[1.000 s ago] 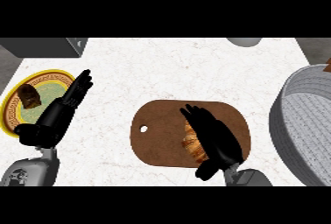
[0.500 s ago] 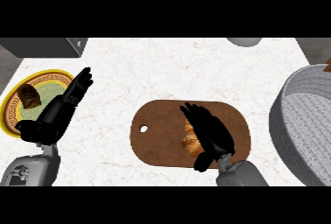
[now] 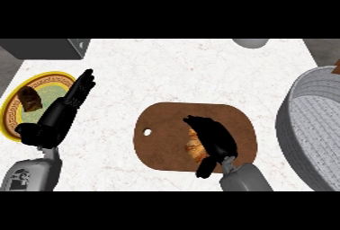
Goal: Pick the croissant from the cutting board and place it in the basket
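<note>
A golden croissant [image 3: 193, 144] lies on the brown wooden cutting board [image 3: 159, 134] at the counter's middle. My right hand [image 3: 216, 139] lies on top of it, fingers curled over its far side and thumb down at its near end; only the croissant's left edge shows. The grey woven basket [image 3: 312, 130] stands at the right edge, a short way from the board. At the left, my left hand [image 3: 63, 112] rests open with its fingers pointing up, beside a yellow-rimmed plate.
The yellow-rimmed plate [image 3: 46, 83] at the far left holds a dark brown piece of food [image 3: 29, 99]. A grey box [image 3: 46, 48] sits at the back left and a grey round object [image 3: 250, 42] at the back edge.
My right hand has settled onto the croissant and its straight fingers have curled in round it. The left hand, board and basket have not moved.
</note>
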